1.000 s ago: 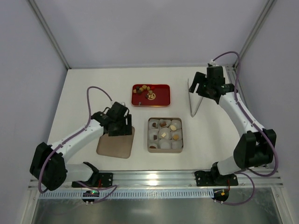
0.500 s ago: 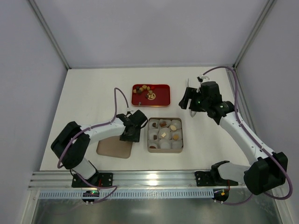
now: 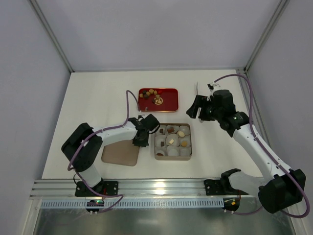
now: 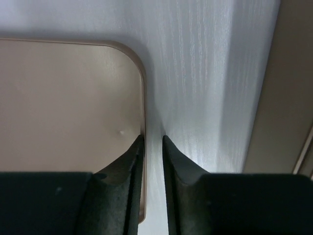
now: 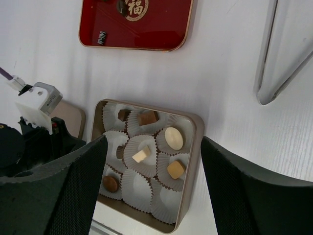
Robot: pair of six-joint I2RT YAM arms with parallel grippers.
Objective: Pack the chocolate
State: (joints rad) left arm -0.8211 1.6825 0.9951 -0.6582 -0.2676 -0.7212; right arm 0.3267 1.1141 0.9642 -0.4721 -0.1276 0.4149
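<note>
Several pieces of chocolate [image 5: 173, 138] sit in white paper cups inside the gold box [image 5: 192, 171], also seen in the top view [image 3: 190, 142]. More chocolate [image 3: 153, 94] lies on the red tray [image 3: 168, 105]. My left gripper [image 4: 151, 139] is low at the right edge of the tan lid [image 4: 68, 107]. Its jaws are narrowed to a slit astride the lid's rim, and white table shows between the rim and the right finger. My right gripper [image 5: 153, 147] hangs wide open above the box with nothing in it.
The lid [image 3: 117, 154] lies flat left of the box. The red tray [image 5: 137, 29] is behind the box. A white V-shaped frame [image 5: 279, 54] rests on the table to the right. Cage posts stand at the table's back corners.
My left gripper slid right from over the lid to the lid's right edge, and its jaws narrowed. My right arm swung left and down from the white frame toward the box.
</note>
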